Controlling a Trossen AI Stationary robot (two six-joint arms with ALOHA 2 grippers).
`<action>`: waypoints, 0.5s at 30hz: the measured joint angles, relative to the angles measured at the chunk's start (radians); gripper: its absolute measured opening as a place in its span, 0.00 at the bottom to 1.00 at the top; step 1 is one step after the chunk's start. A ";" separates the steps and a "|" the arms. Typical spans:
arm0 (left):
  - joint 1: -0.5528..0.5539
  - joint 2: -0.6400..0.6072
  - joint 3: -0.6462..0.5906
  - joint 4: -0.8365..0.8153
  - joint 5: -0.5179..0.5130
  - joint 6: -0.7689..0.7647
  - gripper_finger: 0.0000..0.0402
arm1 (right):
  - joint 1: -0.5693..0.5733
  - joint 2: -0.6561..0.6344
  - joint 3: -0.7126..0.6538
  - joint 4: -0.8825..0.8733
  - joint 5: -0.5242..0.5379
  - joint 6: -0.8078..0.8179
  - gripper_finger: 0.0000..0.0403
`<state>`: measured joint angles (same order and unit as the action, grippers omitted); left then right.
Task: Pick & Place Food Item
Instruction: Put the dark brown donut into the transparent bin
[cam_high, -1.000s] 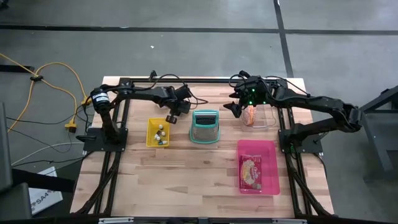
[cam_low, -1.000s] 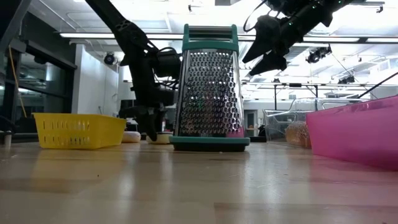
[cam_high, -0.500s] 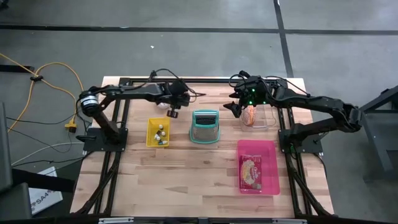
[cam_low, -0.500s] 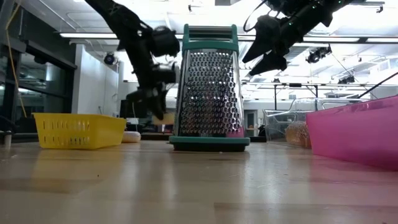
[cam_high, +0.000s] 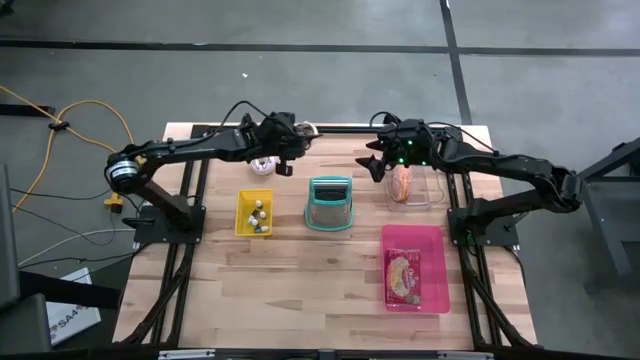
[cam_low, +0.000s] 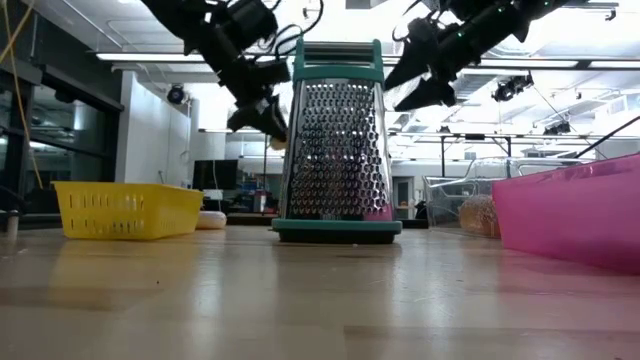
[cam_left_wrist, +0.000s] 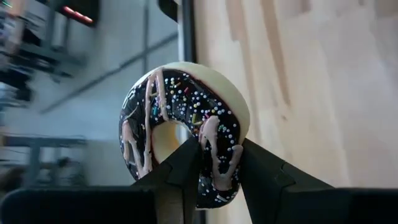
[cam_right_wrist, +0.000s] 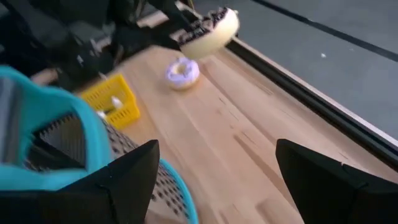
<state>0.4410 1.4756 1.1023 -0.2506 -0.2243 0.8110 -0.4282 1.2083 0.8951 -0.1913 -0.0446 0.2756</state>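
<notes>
Carry step — left gripper (cam_left_wrist: 219, 163) pinches the chocolate-glazed donut (cam_left_wrist: 184, 127) aloft, right gripper (cam_high: 377, 166) gapes empty — next, a careful handover.

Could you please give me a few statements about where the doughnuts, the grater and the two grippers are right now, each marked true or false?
1. The left gripper holds a chocolate-iced doughnut in its jaws. True.
2. The right gripper grips the purple-iced doughnut. False: its jaws are open and empty; that doughnut lies on the table.
3. The grater stands between the yellow basket and the clear container. True.
4. The pink tray is empty. False: it holds a packet.
</notes>
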 joint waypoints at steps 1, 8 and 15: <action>-0.007 -0.001 0.000 0.023 -0.019 0.016 0.24 | 0.000 0.000 0.000 0.016 -0.005 0.012 0.77; -0.063 -0.002 0.000 0.140 -0.135 0.157 0.24 | -0.009 0.000 0.000 0.081 -0.007 0.082 0.77; -0.103 -0.002 0.000 0.220 -0.148 0.204 0.24 | -0.081 0.001 0.000 0.160 -0.072 0.172 0.77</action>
<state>0.3382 1.4738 1.1023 -0.0310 -0.3721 1.0151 -0.5091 1.2093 0.8951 -0.0314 -0.1169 0.4472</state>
